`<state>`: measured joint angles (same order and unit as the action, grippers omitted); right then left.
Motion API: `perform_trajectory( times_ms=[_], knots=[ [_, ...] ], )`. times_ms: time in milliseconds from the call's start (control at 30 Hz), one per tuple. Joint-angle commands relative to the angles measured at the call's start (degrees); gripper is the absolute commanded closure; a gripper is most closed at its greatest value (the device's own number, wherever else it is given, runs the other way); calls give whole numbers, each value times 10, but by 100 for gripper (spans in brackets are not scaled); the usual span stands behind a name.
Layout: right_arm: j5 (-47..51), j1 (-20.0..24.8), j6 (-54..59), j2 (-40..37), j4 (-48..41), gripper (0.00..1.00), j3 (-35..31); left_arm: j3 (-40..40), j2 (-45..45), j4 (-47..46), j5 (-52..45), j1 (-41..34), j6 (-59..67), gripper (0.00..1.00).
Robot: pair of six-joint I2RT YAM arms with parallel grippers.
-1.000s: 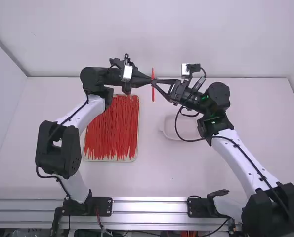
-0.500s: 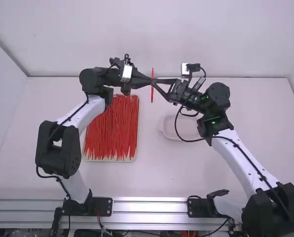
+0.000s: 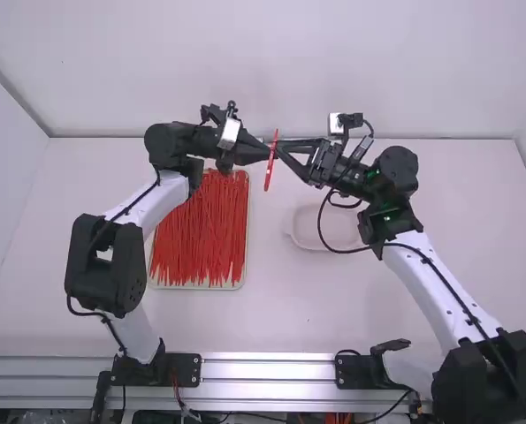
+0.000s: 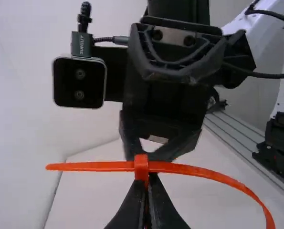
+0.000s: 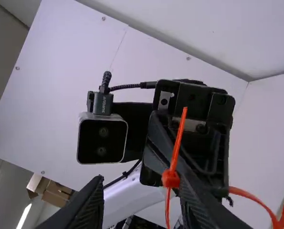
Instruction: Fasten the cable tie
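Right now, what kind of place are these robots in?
Probably a robot lab or test booth: two robot arms bolted to a metal rail, a plain white table boxed in by white walls, and a tray of red cable ties.

No text, number or sign is legible. In the left wrist view, small pale lettering runs lengthwise along the cable plug (image 4: 81, 44) seated on top of the facing camera (image 4: 79, 82); the characters are too small to make out. In the right wrist view, similar lettering stands on the second plug (image 5: 103, 101) above the second camera (image 5: 102, 138), and it is likewise illegible.
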<state>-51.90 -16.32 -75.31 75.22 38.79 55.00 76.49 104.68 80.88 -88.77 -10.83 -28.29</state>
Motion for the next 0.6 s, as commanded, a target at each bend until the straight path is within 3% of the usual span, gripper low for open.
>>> perform_trajectory(
  times_ms=[0,567],
  knots=[
    [9,2,1,4,-4,57,2,1,-8,6,-9,-2,-22,98],
    [9,3,1,4,-1,57,2,-9,-8,-4,-9,-16,-84,98]
  ],
)
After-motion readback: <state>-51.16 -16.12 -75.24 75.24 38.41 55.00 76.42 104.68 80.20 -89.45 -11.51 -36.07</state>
